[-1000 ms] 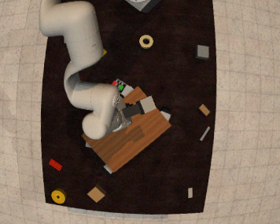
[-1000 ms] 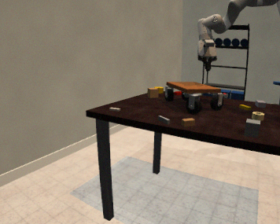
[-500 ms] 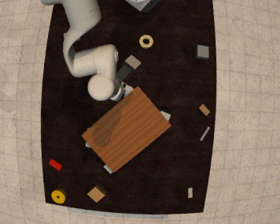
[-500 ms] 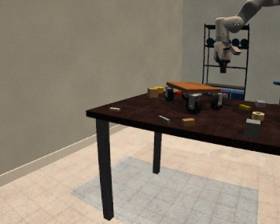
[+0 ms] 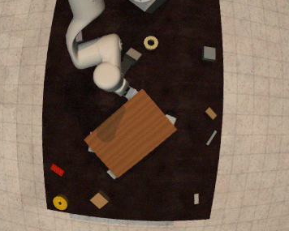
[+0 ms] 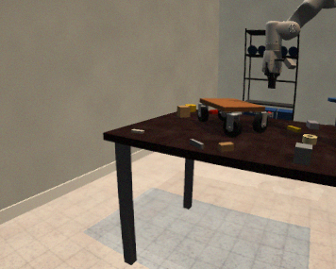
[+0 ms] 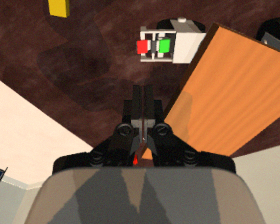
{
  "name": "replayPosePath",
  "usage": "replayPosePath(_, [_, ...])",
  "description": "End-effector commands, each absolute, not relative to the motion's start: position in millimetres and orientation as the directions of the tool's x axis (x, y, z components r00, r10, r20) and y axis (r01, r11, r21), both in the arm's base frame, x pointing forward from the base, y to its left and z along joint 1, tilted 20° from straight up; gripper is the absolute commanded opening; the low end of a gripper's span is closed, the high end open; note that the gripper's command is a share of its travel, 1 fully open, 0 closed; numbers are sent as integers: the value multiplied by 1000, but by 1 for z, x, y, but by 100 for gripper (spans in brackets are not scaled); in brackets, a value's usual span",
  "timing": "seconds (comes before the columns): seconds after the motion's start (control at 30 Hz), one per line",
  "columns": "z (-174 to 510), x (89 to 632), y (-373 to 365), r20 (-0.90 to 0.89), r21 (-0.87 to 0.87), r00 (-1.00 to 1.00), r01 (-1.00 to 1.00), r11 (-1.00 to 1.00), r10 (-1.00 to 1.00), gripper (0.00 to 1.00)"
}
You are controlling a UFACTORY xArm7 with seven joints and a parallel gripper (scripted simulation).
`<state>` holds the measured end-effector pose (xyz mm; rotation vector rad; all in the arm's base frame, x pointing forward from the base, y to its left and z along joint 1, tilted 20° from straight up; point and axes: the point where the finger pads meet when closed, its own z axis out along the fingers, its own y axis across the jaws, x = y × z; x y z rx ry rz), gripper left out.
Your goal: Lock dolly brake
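The dolly has a wooden deck and stands on black wheels in the middle of the dark table; it also shows in the side view. In the wrist view, a white caster bracket sticks out past the deck's edge. Its brake pedal has a red end and a green end side by side. I cannot tell which end is lower. My gripper is shut and empty. It hangs well above the table, just short of the pedal. In the top view the wrist hides the fingers.
A yellow ring and a grey cube lie at the back. A tan block and a grey bar lie right of the dolly. A red brick, a yellow wheel and another tan block lie near the front. A yellow block lies beyond the pedal.
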<state>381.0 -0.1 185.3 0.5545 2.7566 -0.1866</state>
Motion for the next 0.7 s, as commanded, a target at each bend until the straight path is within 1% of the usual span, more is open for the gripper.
replayPosePath(0.0, [179, 385, -2, -340, -63, -872, 396, 916, 353, 0])
replayPosePath(0.17, [150, 393, -7, -339, -62, -872, 395, 917, 353, 0])
replayPosePath(0.67, [149, 393, -8, -339, -62, -872, 395, 917, 353, 0])
